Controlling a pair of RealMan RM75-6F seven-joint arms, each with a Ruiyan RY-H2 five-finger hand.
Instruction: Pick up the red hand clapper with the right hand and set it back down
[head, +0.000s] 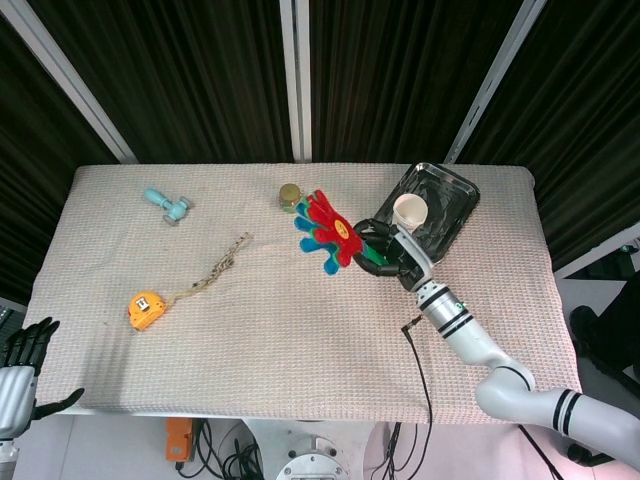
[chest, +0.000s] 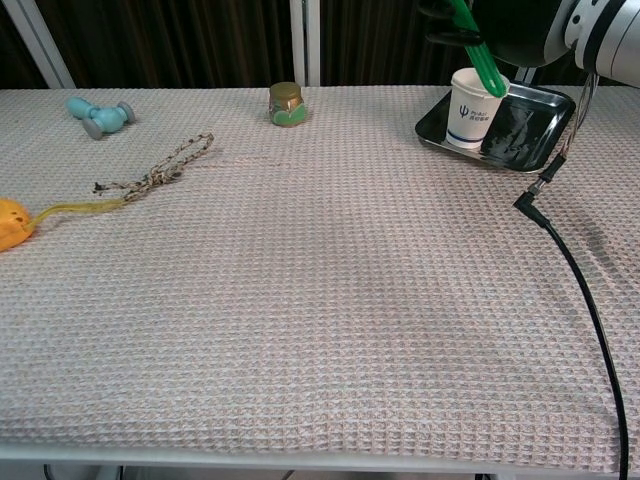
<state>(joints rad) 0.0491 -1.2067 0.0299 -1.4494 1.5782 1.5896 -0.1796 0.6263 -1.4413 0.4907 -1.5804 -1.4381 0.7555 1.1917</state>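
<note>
The red hand clapper (head: 325, 232), with blue leaves behind and a green handle, is lifted above the table, its palm standing up. My right hand (head: 392, 252) grips the handle. In the chest view only the green handle (chest: 476, 50) shows, slanting down from the top edge in front of the paper cup (chest: 475, 108), with the right hand (chest: 520, 25) mostly cut off. My left hand (head: 22, 365) hangs off the near left table corner with fingers spread, holding nothing.
A black tray (head: 452, 200) at the back right holds the paper cup. A small jar (chest: 286, 104) stands at back centre, a teal toy (chest: 97, 115) at back left. A rope (chest: 155, 175) and an orange tape measure (chest: 10, 224) lie at left. A cable (chest: 585, 300) trails across the right side.
</note>
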